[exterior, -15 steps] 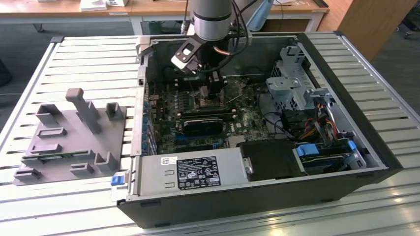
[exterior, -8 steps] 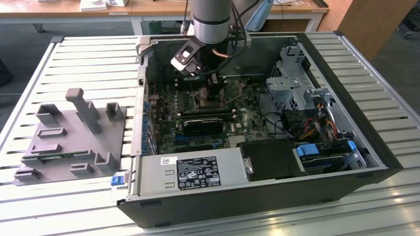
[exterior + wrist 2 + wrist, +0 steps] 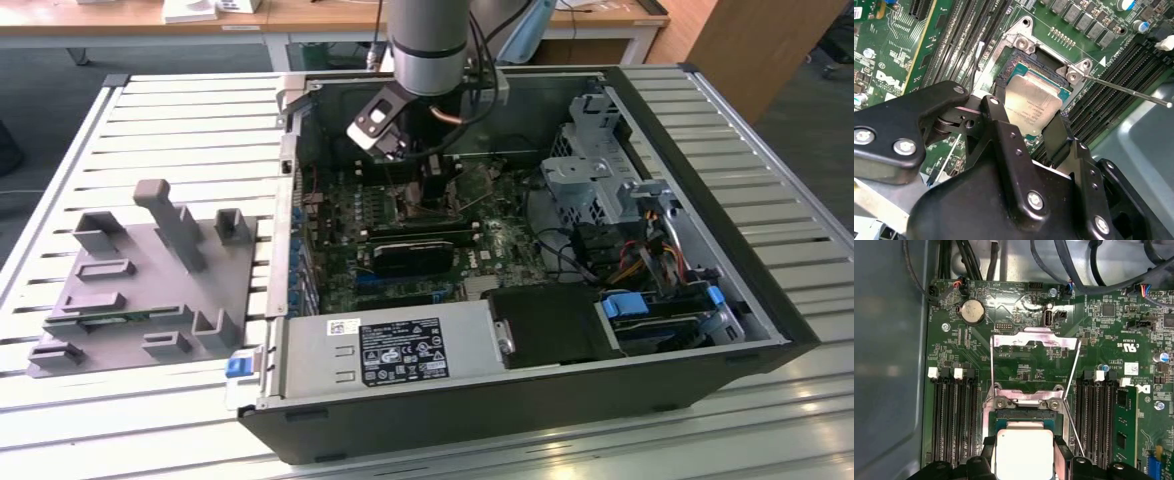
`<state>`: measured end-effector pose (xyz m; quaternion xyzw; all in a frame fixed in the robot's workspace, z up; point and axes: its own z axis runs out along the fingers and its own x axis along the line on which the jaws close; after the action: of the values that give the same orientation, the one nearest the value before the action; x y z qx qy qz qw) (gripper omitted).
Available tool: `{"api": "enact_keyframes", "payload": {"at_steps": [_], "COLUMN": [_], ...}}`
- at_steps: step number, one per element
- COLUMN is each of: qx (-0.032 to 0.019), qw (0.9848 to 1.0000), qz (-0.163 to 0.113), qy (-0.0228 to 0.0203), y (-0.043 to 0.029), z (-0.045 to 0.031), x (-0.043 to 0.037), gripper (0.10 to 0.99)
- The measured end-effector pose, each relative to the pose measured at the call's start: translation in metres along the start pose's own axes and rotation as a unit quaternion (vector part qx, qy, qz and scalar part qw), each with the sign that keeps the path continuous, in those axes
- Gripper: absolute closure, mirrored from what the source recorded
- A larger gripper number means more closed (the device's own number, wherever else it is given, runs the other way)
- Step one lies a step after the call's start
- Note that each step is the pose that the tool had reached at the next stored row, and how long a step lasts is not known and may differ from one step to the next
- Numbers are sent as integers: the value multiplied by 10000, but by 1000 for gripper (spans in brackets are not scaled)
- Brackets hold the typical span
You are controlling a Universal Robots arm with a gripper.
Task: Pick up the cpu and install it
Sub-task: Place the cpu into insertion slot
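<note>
In both wrist views the cpu (image 3: pixel 1032 104) (image 3: pixel 1024 451), a flat square chip with a silvery top, sits between my two black fingers (image 3: pixel 1002 131) (image 3: pixel 1063 460). My gripper (image 3: pixel 1029 114) (image 3: pixel 1024 462) is shut on it by two opposite edges. The chip is level, directly over the open socket (image 3: pixel 1013 62) (image 3: pixel 1024 416) on the green motherboard, and I cannot tell whether it rests in it. The socket's metal load plate (image 3: pixel 1034 341) is swung up and its thin lever (image 3: pixel 1128 91) (image 3: pixel 1072 427) stands free. In the exterior view my gripper (image 3: pixel 434 188) reaches down into the computer case.
The open black computer case (image 3: pixel 747 300) lies on a slatted metal table. Memory slots (image 3: pixel 950 415) flank the socket, with one module (image 3: pixel 1124 426) fitted. Cables (image 3: pixel 1079 265) hang near the board's edge. A drive cage (image 3: pixel 598 150) and power supply (image 3: pixel 387 352) line the case. A grey fixture (image 3: pixel 147 275) stands at the exterior view's left.
</note>
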<state>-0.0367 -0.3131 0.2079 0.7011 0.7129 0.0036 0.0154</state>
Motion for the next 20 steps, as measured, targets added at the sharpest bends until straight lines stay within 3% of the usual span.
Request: {"api": "enact_keyframes", "payload": {"at_steps": [20], "qx": [3], "qw": [10000], "qz": [36], "qy": [-1], "y": [-8], "z": [105], "x": [2], "gripper": [545]}}
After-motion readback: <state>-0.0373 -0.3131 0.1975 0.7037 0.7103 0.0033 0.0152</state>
